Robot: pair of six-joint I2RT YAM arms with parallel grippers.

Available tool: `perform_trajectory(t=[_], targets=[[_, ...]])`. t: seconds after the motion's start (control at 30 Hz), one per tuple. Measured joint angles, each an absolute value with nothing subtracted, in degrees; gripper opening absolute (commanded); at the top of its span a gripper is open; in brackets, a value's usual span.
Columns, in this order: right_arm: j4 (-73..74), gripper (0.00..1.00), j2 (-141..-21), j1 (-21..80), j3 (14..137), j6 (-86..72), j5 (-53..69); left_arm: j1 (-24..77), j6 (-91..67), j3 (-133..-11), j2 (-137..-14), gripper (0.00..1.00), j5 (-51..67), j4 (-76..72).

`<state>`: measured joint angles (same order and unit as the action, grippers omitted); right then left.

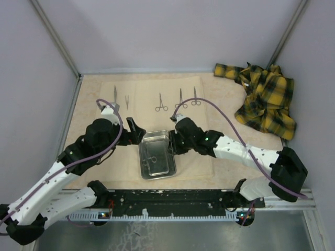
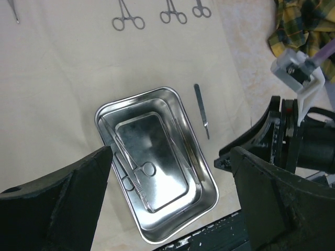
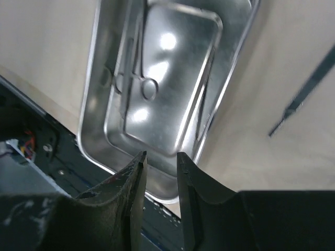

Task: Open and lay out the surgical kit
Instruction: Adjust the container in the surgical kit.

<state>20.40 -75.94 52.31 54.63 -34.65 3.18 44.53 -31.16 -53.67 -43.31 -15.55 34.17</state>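
The beige wrap (image 1: 209, 104) lies spread flat. Near its front stands the steel tray (image 1: 140, 157), with ring-handled forceps (image 2: 133, 172) and other thin instruments lying inside. Several forceps and tweezers (image 1: 161, 103) are lined up along the back of the cloth. A slim straight instrument (image 2: 201, 111) rests on the cloth just right of the tray. My left gripper (image 2: 171, 151) hovers over the tray, wide open and empty. My right gripper (image 3: 160, 156) hangs above the tray's near right rim (image 3: 86, 89), its fingers a narrow gap apart with nothing between them.
A yellow-and-black plaid cloth (image 1: 264, 99) is bunched at the back right corner. A black rail (image 1: 172, 201) runs along the table's near edge, just in front of the tray. Grey walls close in the back and both sides.
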Motion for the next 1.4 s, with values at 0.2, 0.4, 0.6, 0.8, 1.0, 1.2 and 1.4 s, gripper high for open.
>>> perform_trajectory(t=[0.2, 0.4, 0.6, 0.8, 1.0, 1.2, 1.4], targets=[[23.9, 0.28, -74.0, 54.68, 48.49, -35.73, -2.22, 44.53, -31.0, -49.3, -45.63, 0.99, -16.16, 30.76], [24.84, 0.28, -73.65, 55.77, 48.38, -36.21, -7.2, 44.38, -31.11, -45.58, -46.0, 1.0, -16.47, 27.92], [26.2, 0.3, -75.57, 60.31, 48.42, -37.78, -11.18, 43.48, -31.66, -43.13, -46.28, 1.0, -16.12, 26.46], [27.16, 0.32, -78.63, 64.31, 48.47, -40.66, -13.69, 43.05, -32.14, -41.45, -44.86, 1.0, -15.33, 26.02], [29.74, 0.33, -81.67, 66.43, 48.6, -45.12, -15.49, 42.98, -32.6, -41.1, -43.31, 1.0, -14.48, 25.93], [30.37, 0.29, -83.7, 67.13, 48.95, -48.18, -16.01, 42.98, -33.01, -40.01, -41.65, 1.0, -13.67, 25.93], [31.83, 0.0, -87.55, 67.35, 51.55, -50.87, -15.59, 42.98, -33.23, -39.66, -39.68, 1.0, -12.91, 25.93]])
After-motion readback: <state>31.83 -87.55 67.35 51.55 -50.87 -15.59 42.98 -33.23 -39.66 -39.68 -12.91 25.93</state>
